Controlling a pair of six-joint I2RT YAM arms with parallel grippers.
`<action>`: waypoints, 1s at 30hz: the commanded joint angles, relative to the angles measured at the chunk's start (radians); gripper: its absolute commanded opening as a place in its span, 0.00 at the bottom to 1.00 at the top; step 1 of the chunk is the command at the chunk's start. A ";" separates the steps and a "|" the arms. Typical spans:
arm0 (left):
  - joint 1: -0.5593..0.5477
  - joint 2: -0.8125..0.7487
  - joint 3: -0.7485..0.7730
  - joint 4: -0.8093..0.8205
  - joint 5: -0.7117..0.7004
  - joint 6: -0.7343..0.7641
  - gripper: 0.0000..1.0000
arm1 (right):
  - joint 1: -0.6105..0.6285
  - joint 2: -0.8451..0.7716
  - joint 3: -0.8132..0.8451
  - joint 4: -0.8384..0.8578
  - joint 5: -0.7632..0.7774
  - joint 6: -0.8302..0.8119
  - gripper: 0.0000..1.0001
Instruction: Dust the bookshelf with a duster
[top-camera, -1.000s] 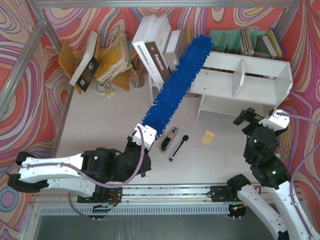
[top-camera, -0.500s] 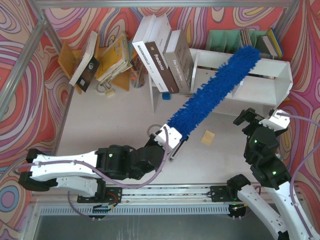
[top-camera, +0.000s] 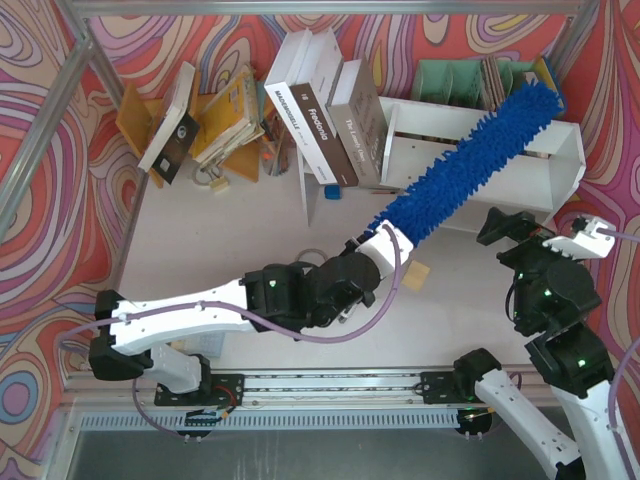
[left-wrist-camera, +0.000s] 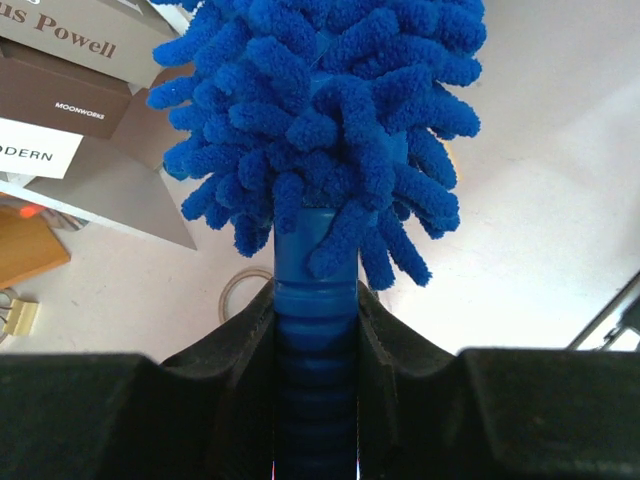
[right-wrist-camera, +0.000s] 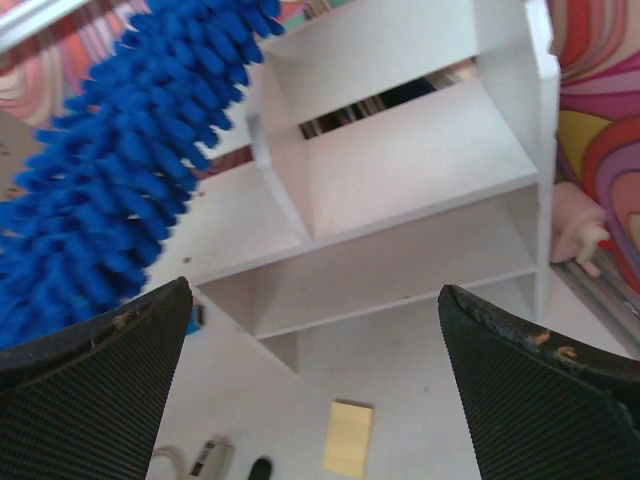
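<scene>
Duster: the long, bright blue, fluffy microfiber duster (top-camera: 465, 170) is slanting from the left gripper up across the bookshelf, its tip reaching the unit's far right corner; whether the fibres are touching the boards cannot be told.
Bookshelf: the large white board bookshelf (top-camera: 530, 165) with open compartments is standing at the far right of the desk.
Left gripper: the left gripper (top-camera: 385, 245) is clamping tightly on the duster's ribbed blue handle (left-wrist-camera: 315, 350), just below the fluffy head.
Right gripper: the right gripper (top-camera: 545, 228) is hanging with its fingers wide apart, holding nothing, facing the compartments.
Desk: the pale desk (top-camera: 220, 230) is carrying a small tan square note (top-camera: 417, 275) in front of the bookshelf.
Surroundings: brown and white hardcover books (top-camera: 320, 110) are leaning at the bookshelf's left end; a pale green slotted organizer (top-camera: 450, 80) is standing behind it.
</scene>
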 joint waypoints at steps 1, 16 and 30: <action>0.051 0.010 0.049 0.063 0.063 0.041 0.00 | -0.001 0.007 0.071 -0.049 -0.142 0.031 0.99; 0.104 -0.119 -0.179 0.250 0.162 0.115 0.00 | 0.000 0.041 0.047 -0.062 -0.445 0.479 0.99; 0.037 -0.253 -0.350 0.368 0.312 0.076 0.00 | 0.000 0.112 -0.032 0.134 -0.483 0.590 0.97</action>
